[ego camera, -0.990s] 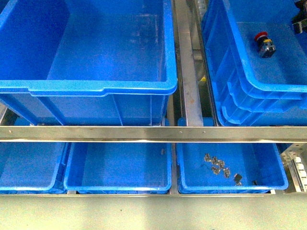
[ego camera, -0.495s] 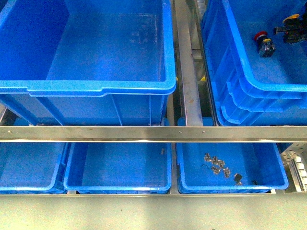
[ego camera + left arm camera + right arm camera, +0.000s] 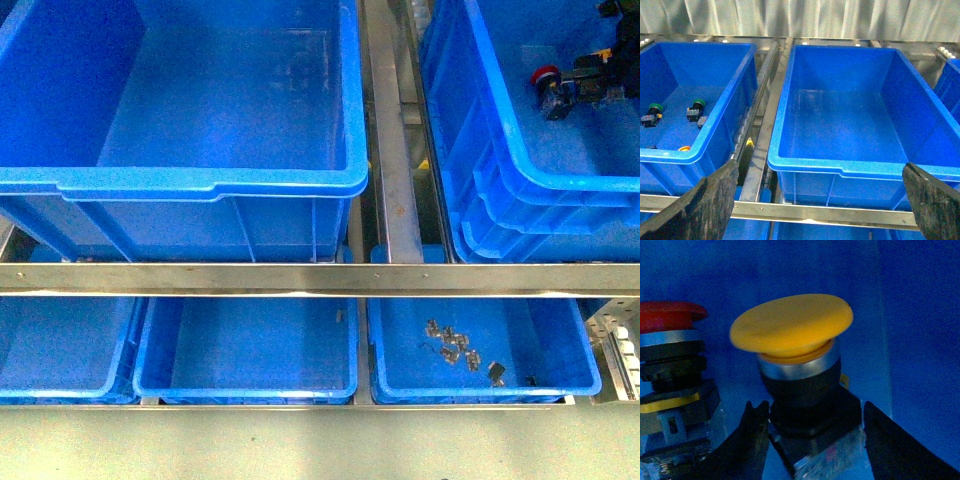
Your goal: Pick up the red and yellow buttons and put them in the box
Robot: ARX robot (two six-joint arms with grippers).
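The right tool (image 3: 810, 435) is bringing the yellow button (image 3: 792, 332) down beside the red one: its fingers (image 3: 752, 432) are holding the black switch body. The placing step is in hand; next, I judge, the yellow button needs to be set down and released beside the red one. The red button (image 3: 545, 76) is sitting just beside the yellow one, in the stacked tray (image 3: 500, 180) right of the box. The box itself is showing nothing inside. The left tool (image 3: 815, 210) is hanging released before the box. A tray left of the box is holding green-capped buttons (image 3: 695, 107). Below the box, a lower tray (image 3: 585, 375) is holding small metal parts (image 3: 455, 345).
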